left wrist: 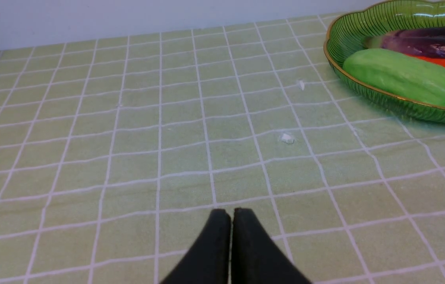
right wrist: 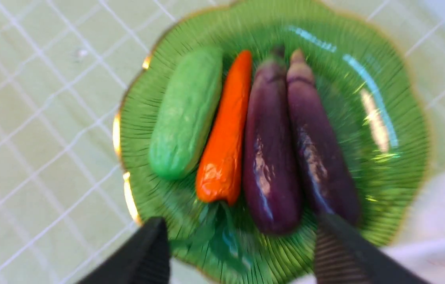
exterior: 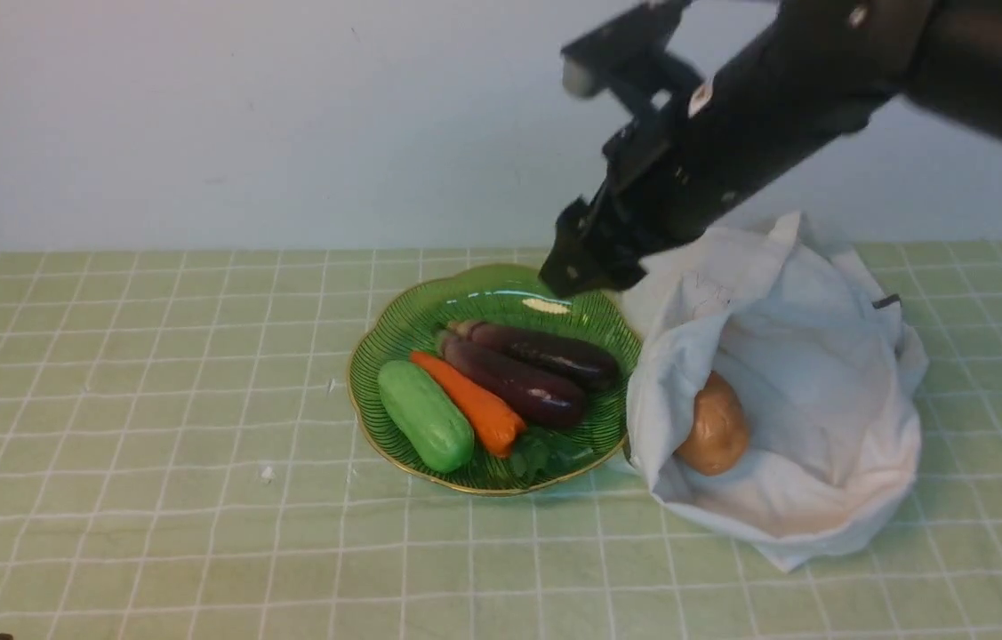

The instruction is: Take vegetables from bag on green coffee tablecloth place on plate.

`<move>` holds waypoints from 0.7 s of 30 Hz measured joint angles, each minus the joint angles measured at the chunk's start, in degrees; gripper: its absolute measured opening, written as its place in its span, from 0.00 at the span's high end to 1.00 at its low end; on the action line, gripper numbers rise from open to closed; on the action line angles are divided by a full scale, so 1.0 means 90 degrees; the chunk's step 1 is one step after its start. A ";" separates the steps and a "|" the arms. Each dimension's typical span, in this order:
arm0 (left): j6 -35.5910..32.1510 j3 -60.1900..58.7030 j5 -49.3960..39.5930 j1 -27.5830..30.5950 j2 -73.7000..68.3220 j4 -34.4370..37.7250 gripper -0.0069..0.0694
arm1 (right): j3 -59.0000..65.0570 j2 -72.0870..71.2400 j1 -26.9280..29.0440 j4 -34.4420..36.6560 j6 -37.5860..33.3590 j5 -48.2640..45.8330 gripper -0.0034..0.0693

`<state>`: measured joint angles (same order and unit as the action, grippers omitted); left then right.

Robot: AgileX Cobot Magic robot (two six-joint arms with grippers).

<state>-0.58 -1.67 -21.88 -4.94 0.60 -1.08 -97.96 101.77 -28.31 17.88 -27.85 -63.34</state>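
We are over the plate (exterior: 376, 356) now. The right pincer (exterior: 585, 271) hangs above its far rim, jaws spread wide and empty, touching nothing. Directly beneath that pincer, four vegetables lie side by side on the green glass. The orange carrot (exterior: 469, 404) is second in the row, with its leafy top at the rim nearest us. On the carrot's left lies a pale green cucumber (exterior: 425, 427). On its right lie two glossy purple eggplants (exterior: 514, 382), pressed together. In the right wrist view, the two dark fingers (right wrist: 143, 252) frame the near ends of this row, clear of all of it.

To the right of this pincer, and lower, the white bag (exterior: 821, 373) slumps on the green coffee tablecloth (exterior: 154, 400), its edge just beside the plate. The tan potato (exterior: 714, 427) lies in the bag's open mouth, half wrapped in cloth. It is nearer to us than the pincer and well apart from it.

Over on the other side, the left pincer (left wrist: 230, 221) is closed, its two black tips together with only a thin slit between them. It holds nothing. Bare checked cloth lies under it, and the plate sits well away from its tips.
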 joint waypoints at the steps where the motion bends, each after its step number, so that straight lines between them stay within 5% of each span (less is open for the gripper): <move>1: 0.0000 0.0000 0.0000 0.0000 0.0000 0.0000 0.92 | -0.0246 -0.0227 0.0000 -0.0194 0.0161 -0.0409 0.52; 6: 0.0000 0.0000 0.0000 0.0000 0.0000 0.0000 0.92 | -0.0380 -0.1467 0.0000 -0.1105 0.1240 -0.0888 0.90; 8: 0.0000 0.0000 0.0000 0.0000 0.0000 0.0000 0.92 | -0.0033 -0.2014 0.0000 -0.1318 0.1540 -0.0912 0.94; 15: 0.0000 0.0000 0.0000 0.0000 0.0000 0.0000 0.92 | 0.2559 -0.4476 0.0000 -0.1516 0.2285 -0.0813 0.97; 19: 0.0000 0.0000 0.0000 0.0000 0.0000 0.0000 0.92 | 0.4512 -0.5962 0.0000 -0.1509 0.2545 0.0636 0.97; 21: 0.0000 0.0000 0.0000 0.0000 0.0000 0.0000 0.92 | 0.5856 -0.6937 0.0000 -0.1433 0.2586 0.2206 0.97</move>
<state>-0.58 -1.67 -21.88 -4.94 0.60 -1.08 -45.25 39.34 -28.31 4.98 -4.58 -43.49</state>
